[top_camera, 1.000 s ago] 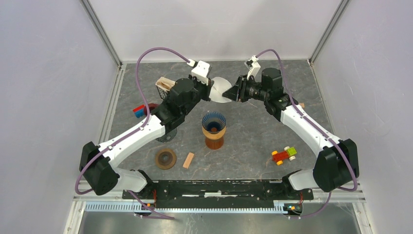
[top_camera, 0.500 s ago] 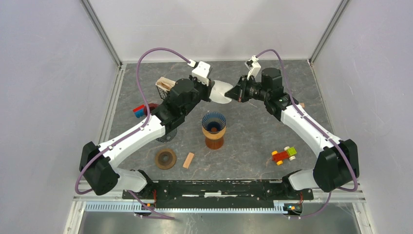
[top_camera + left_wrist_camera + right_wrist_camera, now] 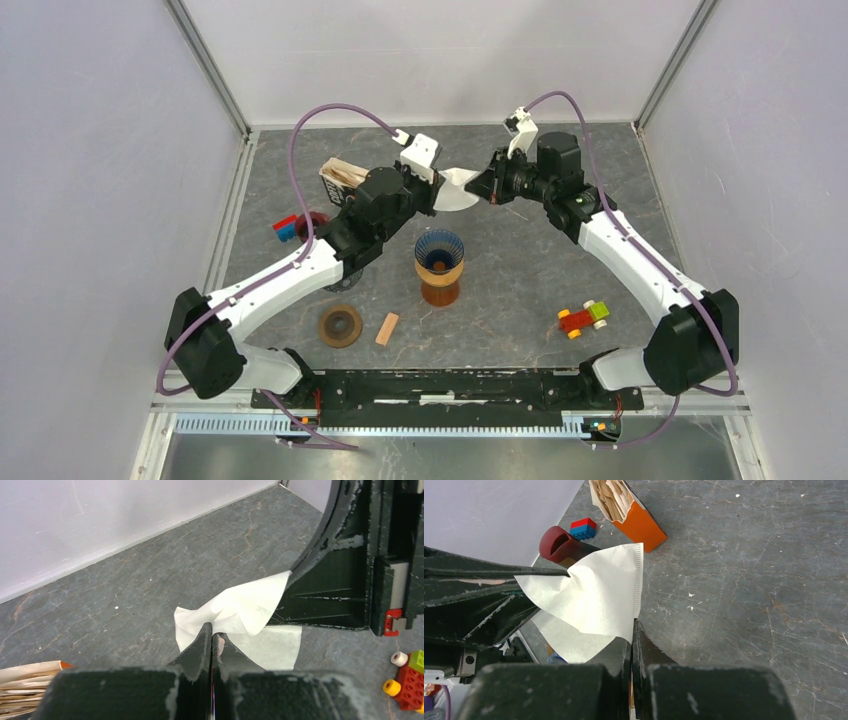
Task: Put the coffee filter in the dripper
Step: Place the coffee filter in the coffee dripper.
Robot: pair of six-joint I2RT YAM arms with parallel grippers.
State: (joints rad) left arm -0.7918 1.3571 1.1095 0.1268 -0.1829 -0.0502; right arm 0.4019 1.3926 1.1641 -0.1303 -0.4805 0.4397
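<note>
Pinching opposite edges of the coffee filter with jaws pressed tight on the paper, the left gripper and right gripper hold it aloft beyond the empty dripper, so placement is not yet done.

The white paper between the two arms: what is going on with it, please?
The robot holds one paper coffee filter in the air between its two arms. The left tool pinches one edge and the right tool pinches the opposite edge. The dripper stands on the table, closer to the robot, with no filter in it yet.
</note>
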